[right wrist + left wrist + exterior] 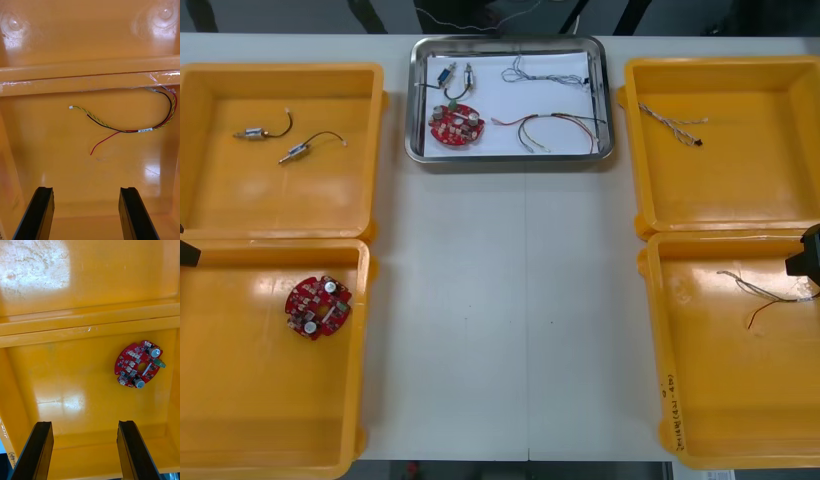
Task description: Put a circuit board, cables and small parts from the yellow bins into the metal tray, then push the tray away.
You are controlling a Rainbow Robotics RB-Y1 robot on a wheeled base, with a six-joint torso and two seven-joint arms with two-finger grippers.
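Observation:
The metal tray [416, 100], white inside, stands at the far middle of the table. It holds a red circuit board [455, 125], small metal parts [456, 75] and cables [550, 125]. My left gripper [84, 425] hangs open at the table's left edge [186, 252], over the near left yellow bin [56, 363]. A second circuit board [138, 363] [318, 306] lies in that bin, beyond the fingers. My right gripper [86, 191] is open at the right edge [804, 258], over the near right bin [45, 123], where a red and yellow cable [127, 129] [770, 292] lies ahead of the fingers.
The far left bin [210, 190] holds two small metal parts [292, 152] with black leads. A twisted cable [670, 120] lies in the far right bin [740, 190]. Bare table [500, 300] runs between the bins in front of the tray.

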